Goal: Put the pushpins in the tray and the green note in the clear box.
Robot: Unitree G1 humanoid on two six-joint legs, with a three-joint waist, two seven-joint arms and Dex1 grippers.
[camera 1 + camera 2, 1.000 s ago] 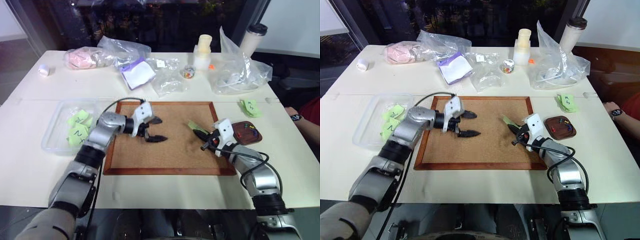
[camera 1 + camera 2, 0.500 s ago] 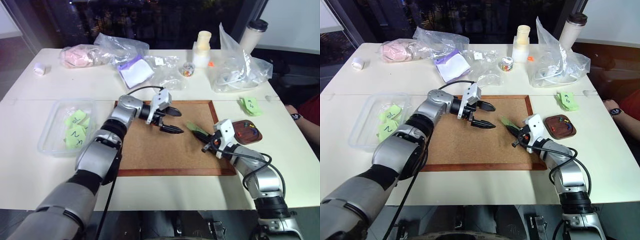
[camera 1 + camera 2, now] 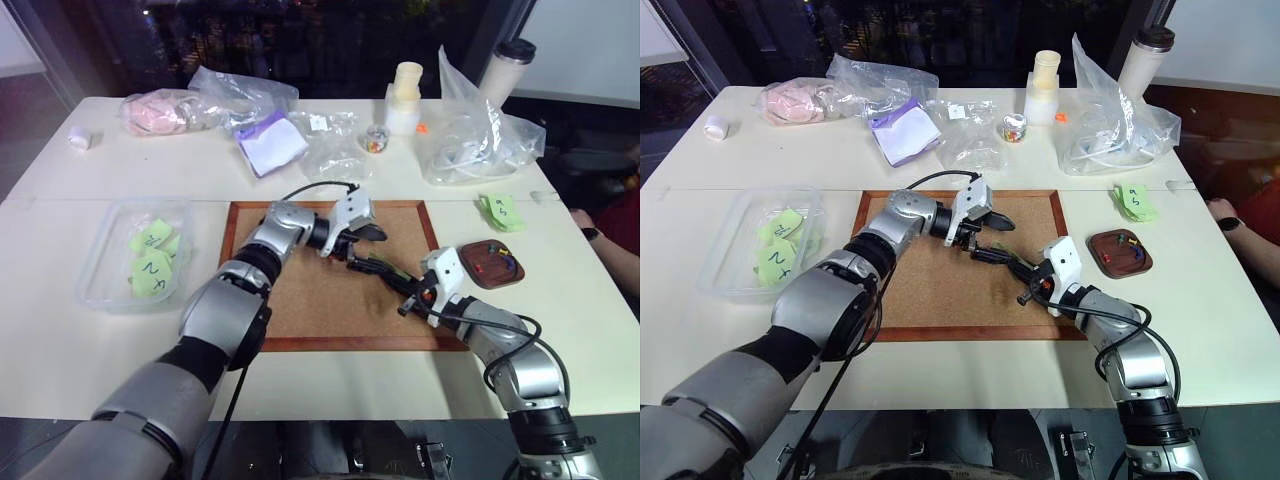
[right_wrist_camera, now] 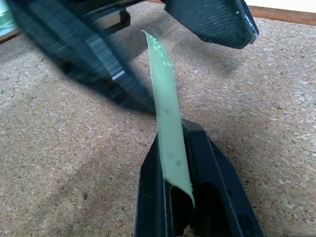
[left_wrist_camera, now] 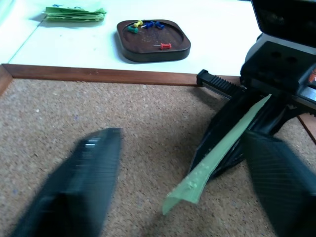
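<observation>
My right gripper (image 4: 174, 136) is shut on one edge of the green note (image 4: 166, 94) and holds it on edge just above the corkboard (image 3: 300, 300). My left gripper (image 5: 178, 140) is open, with one finger on each side of the note's free end (image 5: 217, 158) and neither touching it. In the head views both grippers meet over the board's right half, the left gripper (image 3: 364, 249) facing the right gripper (image 3: 402, 287). The dark brown tray (image 5: 129, 49) sits just off the board's right edge and holds several pushpins (image 5: 165, 46). The clear box (image 3: 102, 265) lies at the left with green notes inside.
A pad of green notes (image 3: 500, 213) lies beyond the tray (image 3: 478, 272). Clear plastic bags (image 3: 480, 140), a small bottle (image 3: 406, 100), a cup (image 3: 510, 70) and a pink bundle (image 3: 165, 112) line the far side of the table. A person's wrist (image 3: 592, 234) shows at the right edge.
My left gripper has swept right across the corkboard to the note held in the right gripper, and its fingers have narrowed somewhat. The right gripper has barely moved.
</observation>
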